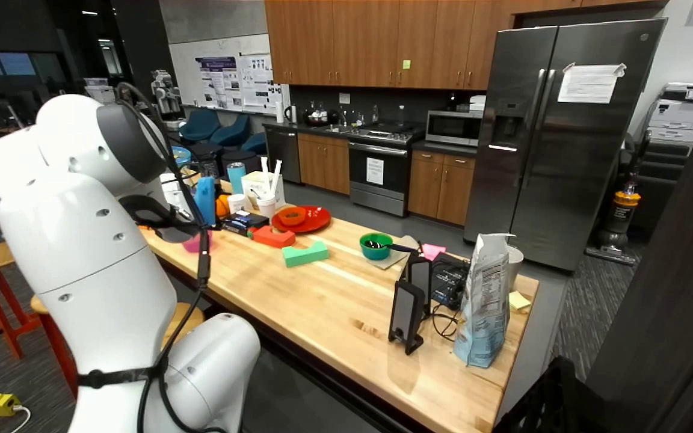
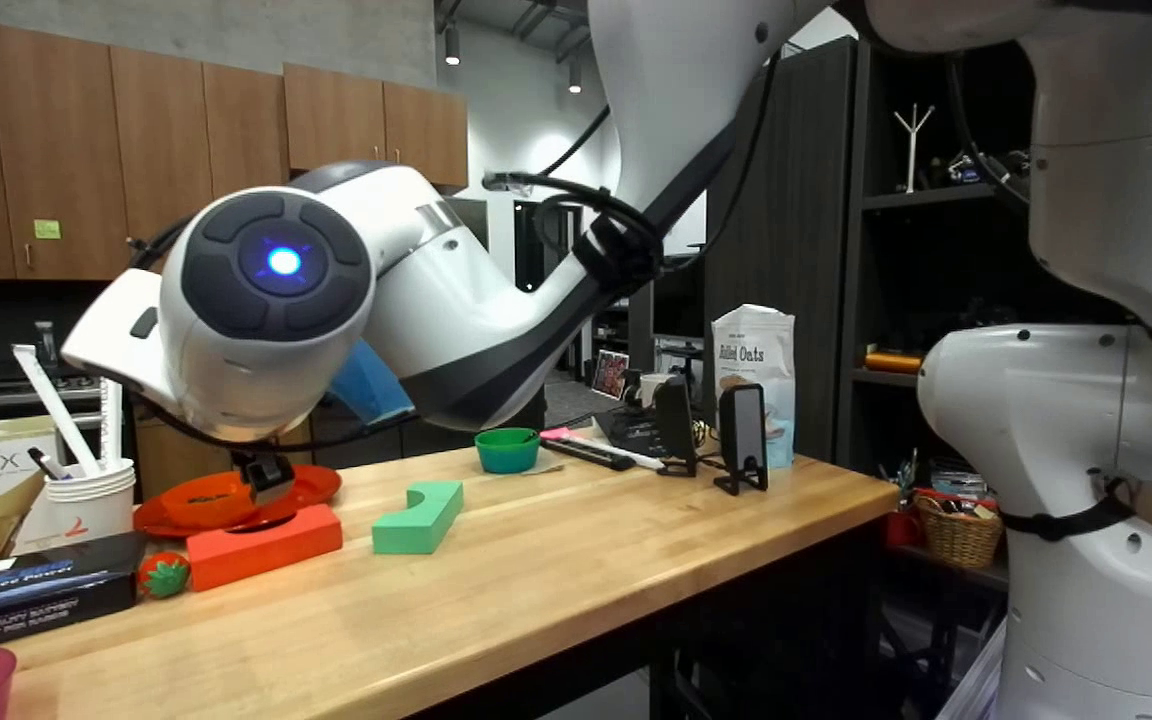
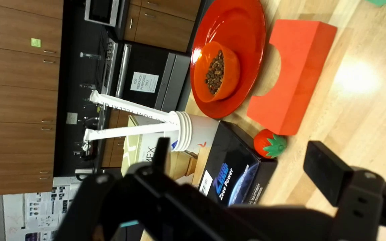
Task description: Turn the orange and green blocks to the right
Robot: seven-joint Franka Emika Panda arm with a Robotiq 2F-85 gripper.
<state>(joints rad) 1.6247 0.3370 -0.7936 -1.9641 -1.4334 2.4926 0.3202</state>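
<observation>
In the wrist view, the gripper (image 3: 238, 150) has its two fingers standing wide apart. The orange-red arch block (image 3: 297, 78) lies on the wooden table (image 3: 357, 127) in the upper right of this frame, its curved notch toward the red plate (image 3: 246, 35), on which an orange bowl (image 3: 231, 72) sits. A toy strawberry (image 3: 269, 144) is just beside the block's lower end, next to the black Zeee Power box (image 3: 233, 174). The pale green arch block (image 2: 416, 528) lies left of centre, in the lower half of an exterior view, apart from the orange-red one and to its right.
</observation>
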